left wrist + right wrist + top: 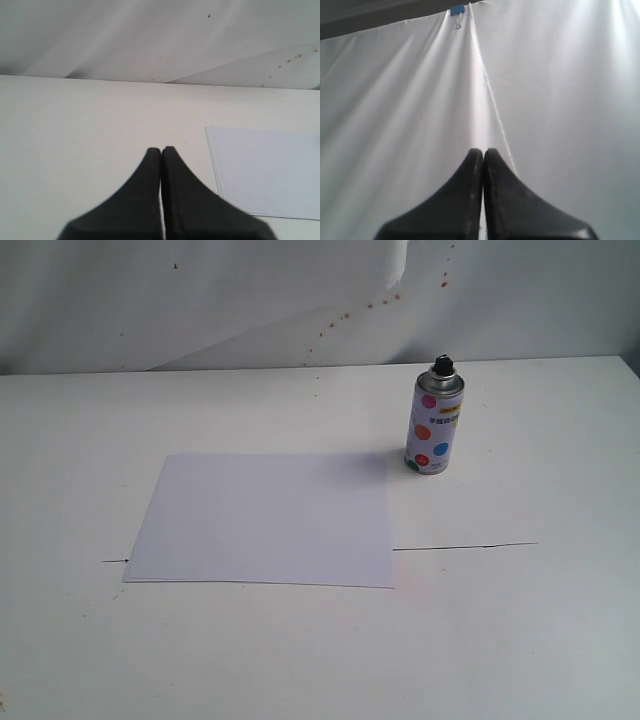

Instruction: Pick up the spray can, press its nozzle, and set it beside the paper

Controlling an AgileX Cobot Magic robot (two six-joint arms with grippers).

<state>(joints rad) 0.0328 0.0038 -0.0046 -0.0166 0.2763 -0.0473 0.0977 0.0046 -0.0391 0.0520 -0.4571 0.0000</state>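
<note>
The spray can (435, 425) stands upright on the white table, just off the far right corner of the paper (265, 518). Its black nozzle (442, 366) tops the silver shoulder. The paper lies flat in the middle of the table, and part of it shows in the left wrist view as the paper (270, 170). Neither arm appears in the exterior view. My left gripper (161, 150) is shut with nothing in it, above bare table beside the sheet. My right gripper (483, 151) is shut and empty, facing the white backdrop; the can is out of its view.
A white cloth backdrop (250, 300) with small reddish specks hangs behind the table. A thin dark line (465, 545) runs across the table (540, 640) from under the paper's right edge. A blue clip (457, 10) holds the cloth at the top.
</note>
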